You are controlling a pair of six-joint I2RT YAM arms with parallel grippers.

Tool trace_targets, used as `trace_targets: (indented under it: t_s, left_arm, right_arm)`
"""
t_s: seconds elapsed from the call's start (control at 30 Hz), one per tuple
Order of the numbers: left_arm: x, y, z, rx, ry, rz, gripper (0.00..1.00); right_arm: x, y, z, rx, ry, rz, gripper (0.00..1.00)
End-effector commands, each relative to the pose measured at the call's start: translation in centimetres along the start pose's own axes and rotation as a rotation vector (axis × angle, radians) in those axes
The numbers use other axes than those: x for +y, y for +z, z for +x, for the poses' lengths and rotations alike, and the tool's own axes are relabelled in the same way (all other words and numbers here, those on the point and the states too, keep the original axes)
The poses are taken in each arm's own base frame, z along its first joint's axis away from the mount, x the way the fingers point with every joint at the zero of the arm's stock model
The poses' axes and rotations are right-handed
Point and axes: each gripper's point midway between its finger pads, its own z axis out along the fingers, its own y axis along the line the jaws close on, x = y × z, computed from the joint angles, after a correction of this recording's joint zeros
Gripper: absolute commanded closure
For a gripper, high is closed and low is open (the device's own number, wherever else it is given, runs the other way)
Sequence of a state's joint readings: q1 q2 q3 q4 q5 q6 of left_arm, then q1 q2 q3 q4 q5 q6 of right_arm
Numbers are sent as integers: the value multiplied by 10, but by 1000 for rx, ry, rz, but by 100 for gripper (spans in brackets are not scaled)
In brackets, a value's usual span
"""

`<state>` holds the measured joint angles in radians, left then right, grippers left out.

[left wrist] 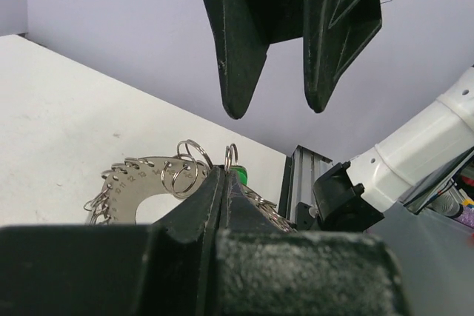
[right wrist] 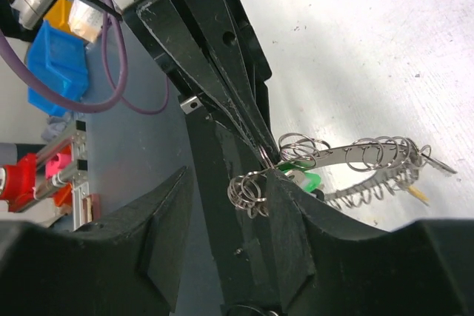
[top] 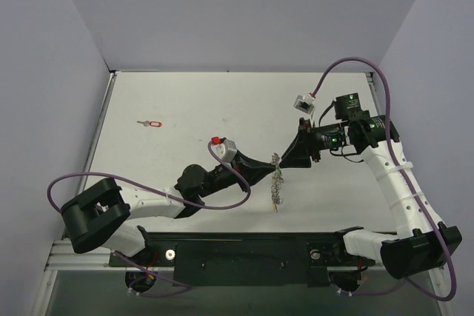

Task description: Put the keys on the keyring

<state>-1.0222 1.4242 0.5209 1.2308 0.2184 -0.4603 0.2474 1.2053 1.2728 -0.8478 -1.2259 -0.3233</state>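
The keyring is a flat silvery plate with several small rings on its rim. It hangs above the table from my left gripper. In the left wrist view that gripper is shut on the keyring's rim, with the green key just behind its tips. My right gripper is open and faces the left one. In the right wrist view its jaws straddle a cluster of rings, beside the green key, the plate and the yellow piece. The red key lies far left on the table.
Purple cables loop over both arms. Lilac walls close in the table on three sides. An aluminium rail runs along the near edge. Blue and red bins stand off the table.
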Motion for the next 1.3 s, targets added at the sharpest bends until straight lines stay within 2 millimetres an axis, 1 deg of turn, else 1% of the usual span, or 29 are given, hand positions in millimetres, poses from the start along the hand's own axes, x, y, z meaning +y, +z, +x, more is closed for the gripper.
trace_targets:
  t_s: [0.0, 0.2, 0.3, 0.37, 0.43, 0.47, 0.7, 0.8, 0.9, 0.93, 1.07, 1.23, 1.27]
  left_arm:
    - [-44, -3, -101, -392, 27, 149, 100]
    - [-46, -4, -103, -392, 19, 148, 100]
    - [-46, -5, -105, -396, 17, 147, 100]
    - [-46, -5, -106, -398, 15, 146, 100]
    - [-46, -6, -107, -402, 15, 145, 100]
    - [-45, -6, -106, -399, 16, 143, 100]
    - [-46, -7, -111, -412, 22, 138, 100]
    - [-46, -7, -112, -411, 23, 136, 100]
    - [-44, -9, -112, -415, 26, 119, 100]
    - [-43, -10, -114, -421, 27, 111, 100]
    - [-38, -14, -118, -448, 25, 80, 100]
    - [-41, -16, -127, -477, 25, 86, 100]
    - [-41, -15, -127, -478, 26, 88, 100]
  right_arm:
    - [6, 0, -13, -51, 49, -32, 61]
    - [-16, 2, -8, -47, 73, 63, 60]
    - [-17, 1, -8, -53, 75, 68, 60]
    - [-17, 2, -8, -58, 77, 66, 62]
    - [-18, 5, -4, -61, 102, 61, 68]
    - [-18, 6, -6, -71, 105, 53, 71]
    - [-20, 8, -1, -70, 112, 54, 79]
    - [-19, 7, -2, -73, 110, 49, 85]
    - [-18, 7, -2, -75, 107, 43, 97]
    - [-18, 7, -2, -76, 107, 43, 100]
    - [-19, 7, 1, -73, 107, 50, 100]
    - [-23, 10, 7, -59, 111, 62, 100]
    - [-27, 11, 8, -56, 114, 69, 100]
